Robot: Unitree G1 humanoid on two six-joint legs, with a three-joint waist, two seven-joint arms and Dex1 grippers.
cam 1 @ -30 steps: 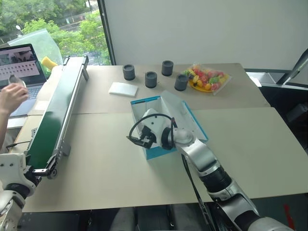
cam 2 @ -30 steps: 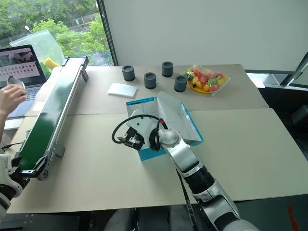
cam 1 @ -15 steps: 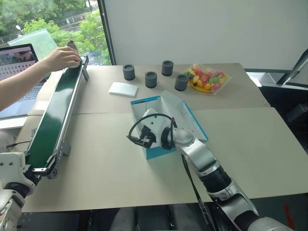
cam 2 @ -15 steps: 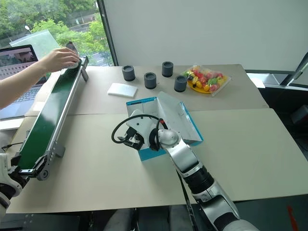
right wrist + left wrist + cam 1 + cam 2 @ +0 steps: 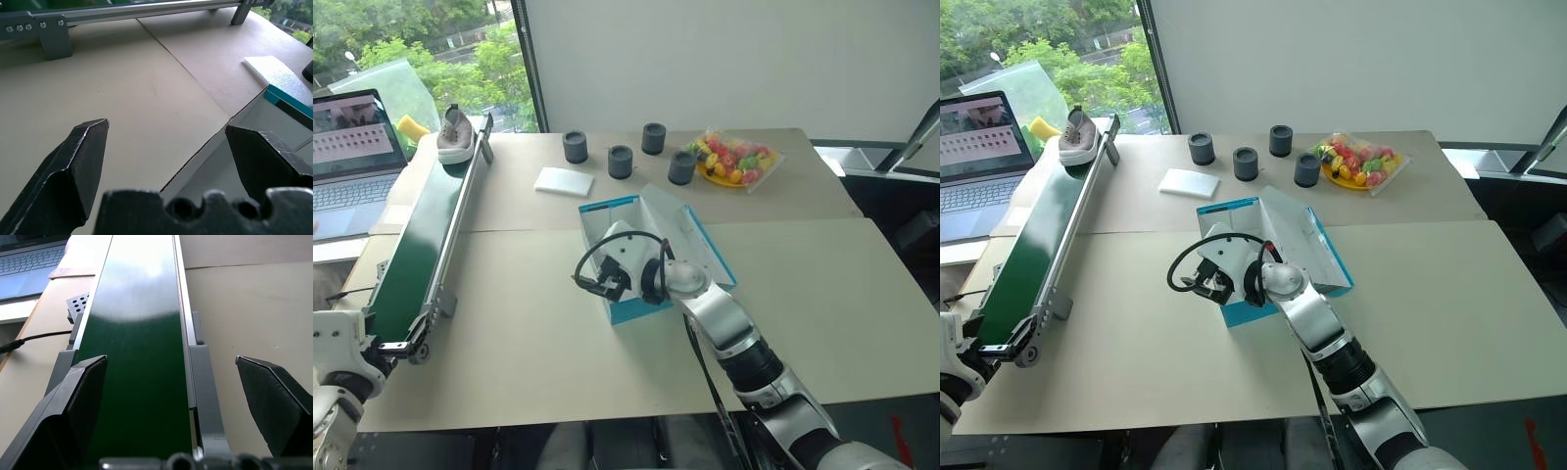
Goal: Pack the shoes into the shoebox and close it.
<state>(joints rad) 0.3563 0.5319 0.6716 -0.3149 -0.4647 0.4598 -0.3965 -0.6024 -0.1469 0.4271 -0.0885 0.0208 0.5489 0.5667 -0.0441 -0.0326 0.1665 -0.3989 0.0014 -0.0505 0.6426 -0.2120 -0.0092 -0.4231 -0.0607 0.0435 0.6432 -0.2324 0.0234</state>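
Note:
A grey-beige shoe (image 5: pixel 455 134) with a pale sole sits on the far end of the green conveyor (image 5: pixel 421 240). The teal shoebox (image 5: pixel 641 311) stands open at the table's centre, its white inside showing and its lid tilted back. My right gripper (image 5: pixel 166 126) hangs open over the box's near-left corner, holding nothing; the box's edge (image 5: pixel 281 98) lies beside one finger. Over the conveyor's near end, my left gripper (image 5: pixel 181 396) is open, with the green belt (image 5: pixel 137 357) between its fingers.
Several dark cylinders (image 5: pixel 575 147) and a bag of colourful fruit (image 5: pixel 734 160) line the table's far side. A white foam pad (image 5: pixel 563 180) lies behind the box. An open laptop (image 5: pixel 352 147) stands left of the conveyor.
A person's hand reached from the laptop to the conveyor's far end, left the shoe there and withdrew. Neither arm moved.

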